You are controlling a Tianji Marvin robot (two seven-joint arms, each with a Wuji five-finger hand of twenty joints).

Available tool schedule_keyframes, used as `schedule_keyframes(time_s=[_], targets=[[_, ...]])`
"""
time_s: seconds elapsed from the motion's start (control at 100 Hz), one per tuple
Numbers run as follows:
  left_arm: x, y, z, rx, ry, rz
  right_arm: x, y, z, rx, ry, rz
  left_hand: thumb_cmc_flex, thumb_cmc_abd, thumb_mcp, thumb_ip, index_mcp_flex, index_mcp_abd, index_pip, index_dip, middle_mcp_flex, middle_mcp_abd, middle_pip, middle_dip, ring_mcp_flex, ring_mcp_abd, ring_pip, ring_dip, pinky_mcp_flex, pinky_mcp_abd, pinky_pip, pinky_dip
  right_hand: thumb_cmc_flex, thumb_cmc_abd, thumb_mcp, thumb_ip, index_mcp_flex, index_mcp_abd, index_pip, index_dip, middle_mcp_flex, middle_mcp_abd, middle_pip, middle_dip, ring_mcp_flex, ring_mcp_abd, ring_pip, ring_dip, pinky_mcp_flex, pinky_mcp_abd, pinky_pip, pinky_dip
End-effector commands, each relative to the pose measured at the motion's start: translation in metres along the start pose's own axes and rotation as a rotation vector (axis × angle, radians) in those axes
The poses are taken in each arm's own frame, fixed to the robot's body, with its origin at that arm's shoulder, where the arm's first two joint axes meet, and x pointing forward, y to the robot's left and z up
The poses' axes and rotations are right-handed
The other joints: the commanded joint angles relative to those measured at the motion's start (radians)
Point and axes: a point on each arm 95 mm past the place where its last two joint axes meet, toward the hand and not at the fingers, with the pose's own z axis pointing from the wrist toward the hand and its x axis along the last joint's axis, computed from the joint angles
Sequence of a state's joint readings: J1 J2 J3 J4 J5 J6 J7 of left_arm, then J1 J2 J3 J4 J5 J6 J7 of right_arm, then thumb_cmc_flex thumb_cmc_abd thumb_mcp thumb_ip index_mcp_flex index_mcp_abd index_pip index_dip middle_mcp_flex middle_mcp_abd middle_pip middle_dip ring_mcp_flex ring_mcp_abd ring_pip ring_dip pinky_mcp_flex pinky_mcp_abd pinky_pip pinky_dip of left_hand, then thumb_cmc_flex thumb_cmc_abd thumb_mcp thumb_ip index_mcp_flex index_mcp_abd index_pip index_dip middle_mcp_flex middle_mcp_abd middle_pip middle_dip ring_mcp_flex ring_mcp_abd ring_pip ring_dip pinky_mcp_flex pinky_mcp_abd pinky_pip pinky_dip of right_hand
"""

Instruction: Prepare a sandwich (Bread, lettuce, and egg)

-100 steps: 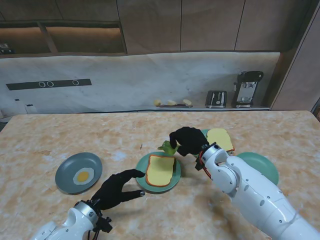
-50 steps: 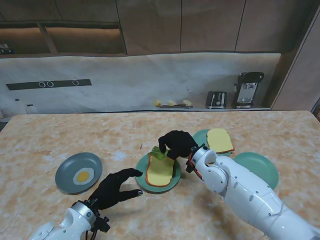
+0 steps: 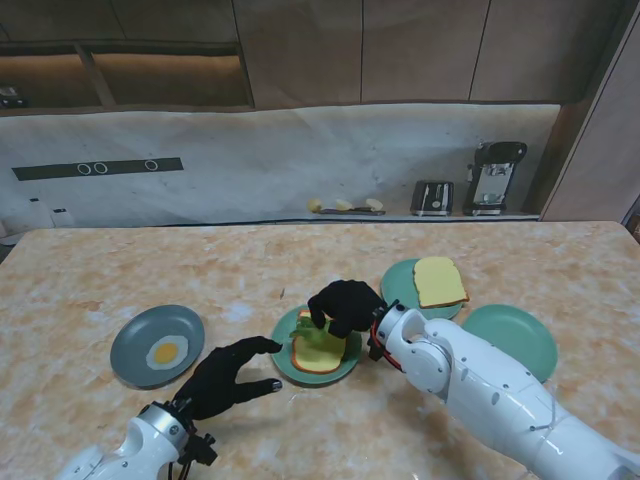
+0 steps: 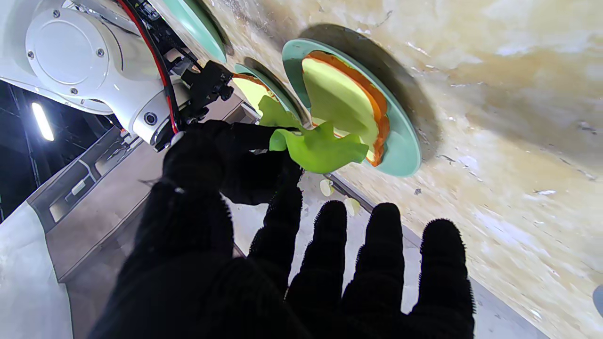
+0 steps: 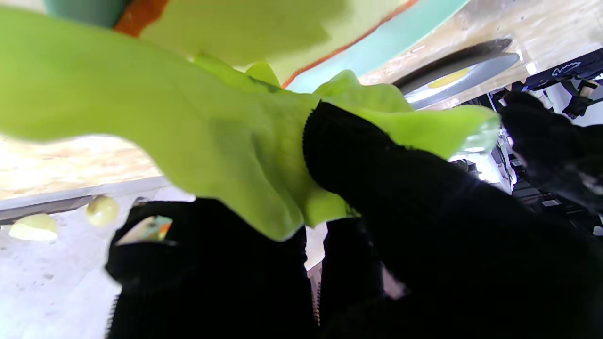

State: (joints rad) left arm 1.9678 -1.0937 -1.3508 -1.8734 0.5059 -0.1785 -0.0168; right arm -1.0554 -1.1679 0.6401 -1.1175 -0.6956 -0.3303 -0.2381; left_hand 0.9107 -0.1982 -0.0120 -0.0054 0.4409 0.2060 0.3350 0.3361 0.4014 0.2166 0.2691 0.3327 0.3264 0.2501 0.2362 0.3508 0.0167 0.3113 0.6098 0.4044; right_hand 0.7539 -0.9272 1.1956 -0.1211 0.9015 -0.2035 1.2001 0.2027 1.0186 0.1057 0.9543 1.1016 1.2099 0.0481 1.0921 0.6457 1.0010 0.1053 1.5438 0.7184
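Note:
A bread slice (image 3: 318,349) lies on the middle teal plate (image 3: 284,362). My right hand (image 3: 345,306) hovers just over it, shut on a green lettuce leaf (image 3: 320,338) that hangs onto the bread; the leaf (image 4: 319,147) shows beside the slice (image 4: 340,96) in the left wrist view and fills the right wrist view (image 5: 198,136). My left hand (image 3: 228,374) hovers open above the table near me, fingers spread toward the plate's left rim, holding nothing. A fried egg (image 3: 166,352) sits on a grey plate (image 3: 135,345) at the left. A second bread slice (image 3: 440,280) lies on a farther teal plate (image 3: 396,283).
A third teal plate (image 3: 515,338) stands bare at the right, partly behind my right forearm. Along the back counter are a toaster (image 3: 432,198), a coffee machine (image 3: 494,177) and several small pale items (image 3: 344,205).
My right hand has carried the lettuce leftward and nearer to me, from beside the far plate to over the bread on the middle plate. My left hand has barely moved.

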Motion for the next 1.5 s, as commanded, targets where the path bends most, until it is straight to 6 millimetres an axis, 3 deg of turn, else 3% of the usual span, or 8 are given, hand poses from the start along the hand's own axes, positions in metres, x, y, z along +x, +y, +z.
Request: schedule_keyframes(time_s=[0.0,0.46,0.63,0.74,0.81,1.09,1.31,1.49], targets=[[0.001,0.003,-0.002,-0.014,0.002,-0.004,0.002,-0.010,-0.002,0.037,0.008,-0.001,0.001,0.031,-0.009,-0.023,0.020,-0.019,0.002,0.014,-0.027,-0.009,-0.007,0.001,-0.027,-0.008,-0.001,0.010,-0.014,-0.006,0.006,0.022,0.033,0.020,-0.004,-0.002,0.017,-0.030,0.069,0.010,-0.023,-0.008,0.035,-0.533,-0.020,0.056,-0.008,0.006,-0.026,-0.083,0.004,0.002],[0.002,0.001,-0.001,-0.009,0.013,-0.010,-0.004,-0.020,-0.010,0.083,0.013,-0.019,0.006,0.036,-0.007,-0.023,0.052,-0.017,0.017,0.020,-0.011,-0.005,-0.001,0.003,-0.019,-0.007,0.003,0.011,-0.010,-0.004,0.011,0.023,0.037,0.021,-0.003,-0.010,-0.075,-0.015,0.032,0.007,-0.158,-0.030,0.074,-0.521,-0.157,0.042,0.025,-0.064,-0.150,-0.124,0.007,-0.027],[0.002,0.001,-0.002,-0.005,0.014,-0.007,-0.007,-0.023,-0.016,0.121,0.019,-0.028,0.006,0.037,-0.008,-0.022,0.056,-0.018,0.016,0.020,-0.013,-0.006,-0.002,0.002,-0.021,-0.006,0.003,0.011,-0.011,-0.003,0.012,0.023,-0.062,-0.013,0.016,-0.007,-0.202,0.036,-0.057,0.002,-0.306,-0.053,0.076,-0.512,-0.309,0.029,-0.003,-0.067,-0.295,-0.119,0.016,-0.015],[0.002,0.001,-0.002,-0.006,0.014,-0.009,-0.009,-0.024,-0.019,0.157,0.028,-0.030,0.006,0.039,-0.008,-0.022,0.057,-0.020,0.016,0.021,-0.010,-0.006,-0.001,0.003,-0.018,-0.006,0.005,0.011,-0.008,-0.003,0.015,0.022,-0.177,0.000,0.030,0.071,-0.274,0.060,-0.218,0.193,-0.416,-0.072,0.058,-0.485,-0.442,-0.016,-0.072,-0.010,-0.457,-0.105,-0.026,0.024],[0.002,0.002,-0.002,-0.010,0.019,-0.015,-0.009,-0.025,-0.022,0.167,0.026,-0.010,0.007,0.044,-0.007,-0.022,0.060,-0.022,0.017,0.022,-0.012,-0.009,-0.002,0.002,-0.017,-0.008,0.006,0.011,-0.008,-0.003,0.015,0.022,-0.212,0.012,0.026,0.072,-0.420,0.068,-0.279,0.176,-0.495,-0.076,0.057,-0.477,-0.538,-0.025,-0.092,-0.011,-0.564,-0.102,-0.051,0.032],[0.003,0.002,-0.001,-0.014,0.025,-0.019,-0.011,-0.022,-0.027,0.193,0.030,0.011,0.007,0.050,-0.008,-0.020,0.054,-0.024,0.013,0.022,-0.013,-0.006,-0.002,0.001,-0.019,-0.007,0.004,0.010,-0.008,-0.004,0.017,0.020,-0.386,0.003,-0.042,0.032,-0.608,0.050,-0.370,0.119,-0.678,-0.093,-0.037,-0.506,-0.764,-0.057,-0.226,-0.058,-0.824,-0.074,-0.170,0.061],[0.003,0.002,-0.002,-0.010,0.021,-0.017,-0.011,-0.014,-0.033,0.185,0.032,0.003,0.008,0.051,-0.007,-0.020,0.053,-0.022,0.013,0.022,-0.016,-0.007,-0.003,0.001,-0.020,-0.007,0.005,0.011,-0.009,-0.003,0.018,0.020,-0.539,0.049,-0.108,-0.033,-0.719,0.045,-0.444,0.054,-0.754,-0.090,-0.151,-0.607,-0.821,-0.061,-0.340,-0.109,-0.873,-0.048,-0.262,0.067],[0.003,0.002,-0.001,-0.003,0.018,-0.015,-0.012,-0.004,-0.040,0.154,0.002,0.008,0.008,0.050,-0.008,-0.020,0.047,-0.024,0.012,0.022,-0.014,-0.009,0.000,0.002,-0.019,-0.006,0.006,0.011,-0.008,-0.004,0.019,0.019,-0.540,0.150,-0.201,-0.017,-0.716,0.055,-0.446,0.032,-0.773,-0.075,-0.198,-0.686,-0.841,-0.054,-0.463,-0.179,-0.886,0.004,-0.444,-0.023]])
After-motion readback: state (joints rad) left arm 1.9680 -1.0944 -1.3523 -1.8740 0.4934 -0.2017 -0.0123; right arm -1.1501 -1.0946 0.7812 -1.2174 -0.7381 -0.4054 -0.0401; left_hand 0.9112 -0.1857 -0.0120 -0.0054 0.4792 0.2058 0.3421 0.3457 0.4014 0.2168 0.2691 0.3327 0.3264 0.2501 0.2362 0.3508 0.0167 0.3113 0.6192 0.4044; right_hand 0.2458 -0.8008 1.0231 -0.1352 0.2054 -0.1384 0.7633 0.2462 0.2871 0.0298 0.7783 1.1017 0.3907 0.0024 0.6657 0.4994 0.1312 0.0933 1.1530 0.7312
